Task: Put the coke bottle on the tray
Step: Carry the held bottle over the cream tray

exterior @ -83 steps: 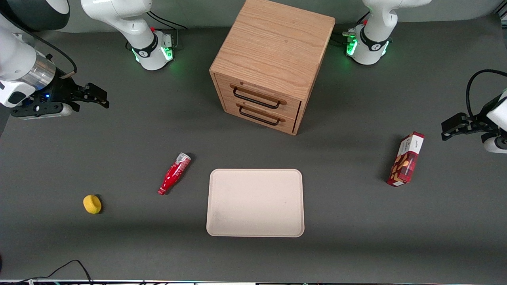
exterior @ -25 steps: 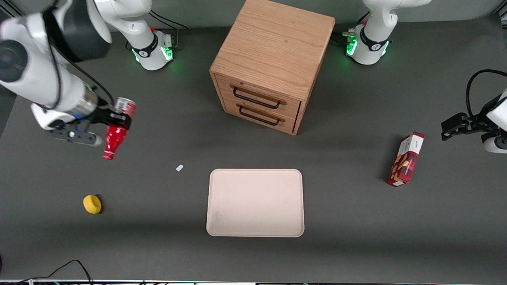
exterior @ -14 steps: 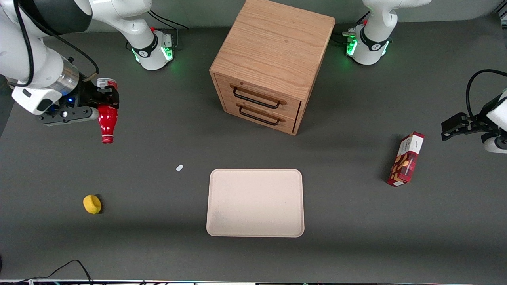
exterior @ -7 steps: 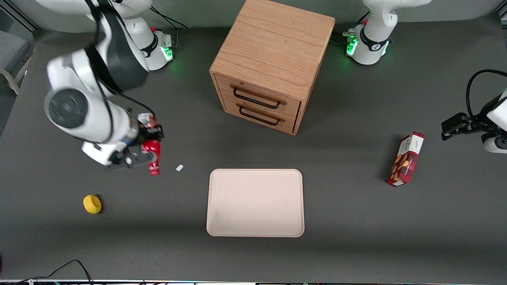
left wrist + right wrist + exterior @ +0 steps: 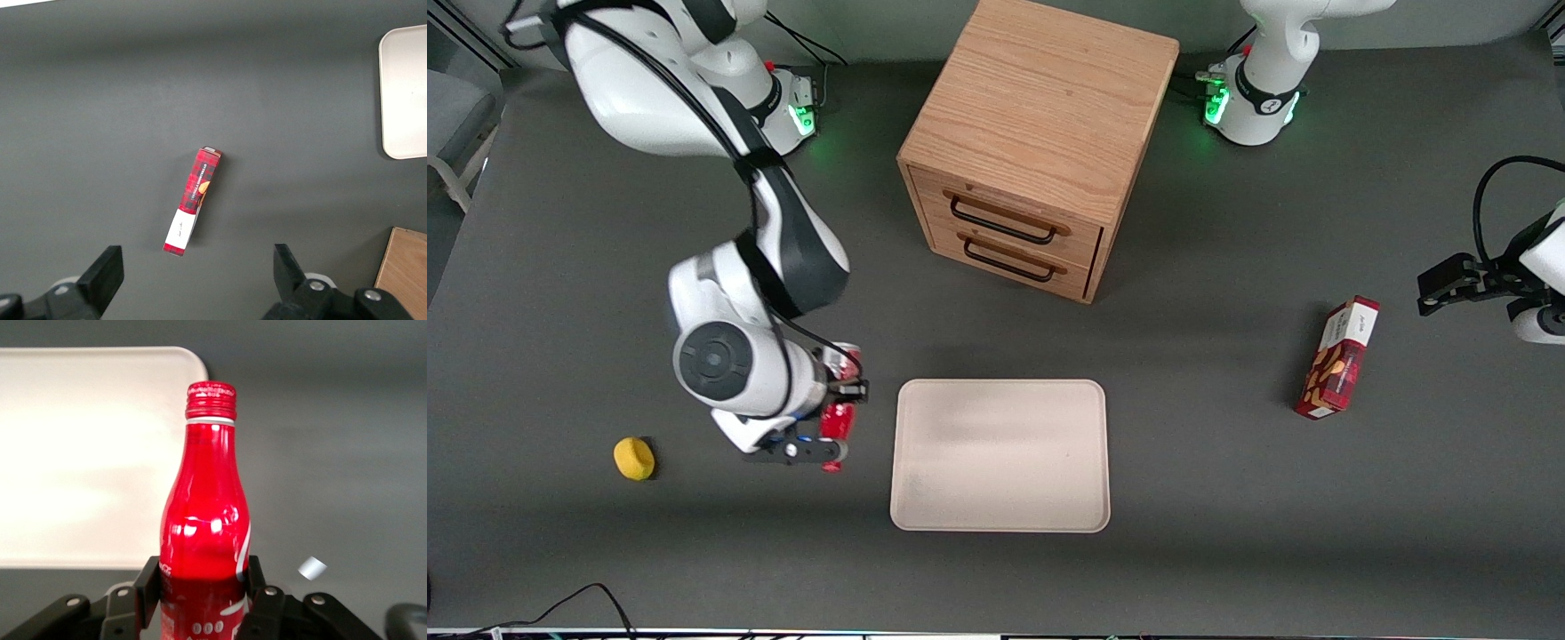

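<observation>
My right gripper [image 5: 843, 391] is shut on the coke bottle [image 5: 837, 422], a slim red bottle with a red cap and white script. It holds the bottle above the table, beside the edge of the beige tray [image 5: 1000, 455] that faces the working arm's end. In the right wrist view the fingers [image 5: 148, 587] clamp the bottle's [image 5: 207, 520] lower body, with its cap pointing away from the gripper [image 5: 203, 587]. The tray's [image 5: 87, 453] rounded corner lies under the bottle's neck. The tray is bare.
A wooden drawer cabinet [image 5: 1036, 147] stands farther from the front camera than the tray. A yellow object [image 5: 634, 459] lies toward the working arm's end. A red snack box [image 5: 1338, 357] lies toward the parked arm's end. A small white scrap [image 5: 311, 567] lies on the table.
My gripper has carried the bottle from high near the working arm's end down and across to the tray's edge. The bottle left the table since the earliest frame, and a white scrap stayed there.
</observation>
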`<act>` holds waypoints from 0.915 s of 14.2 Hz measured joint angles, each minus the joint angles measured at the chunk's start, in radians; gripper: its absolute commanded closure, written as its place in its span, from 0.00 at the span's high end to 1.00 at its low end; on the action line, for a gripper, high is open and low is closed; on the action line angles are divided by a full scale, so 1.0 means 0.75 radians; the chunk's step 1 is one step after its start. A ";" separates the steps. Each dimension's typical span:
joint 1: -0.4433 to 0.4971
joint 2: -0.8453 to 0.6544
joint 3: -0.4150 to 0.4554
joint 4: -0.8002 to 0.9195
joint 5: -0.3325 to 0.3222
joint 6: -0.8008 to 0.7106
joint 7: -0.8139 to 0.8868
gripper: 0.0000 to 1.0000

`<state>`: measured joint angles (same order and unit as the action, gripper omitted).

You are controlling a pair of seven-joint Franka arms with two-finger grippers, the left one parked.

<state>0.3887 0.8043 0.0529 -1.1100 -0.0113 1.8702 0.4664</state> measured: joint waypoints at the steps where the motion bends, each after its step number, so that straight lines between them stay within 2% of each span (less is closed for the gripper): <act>1: 0.018 0.027 -0.001 0.006 0.000 0.035 0.014 0.00; 8: 0.050 0.208 -0.020 0.022 -0.013 0.305 0.018 0.00; 13: 0.051 0.264 -0.025 0.037 -0.020 0.391 -0.041 0.00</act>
<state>0.4266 1.0025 0.0339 -1.0825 -0.0260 2.1635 0.4358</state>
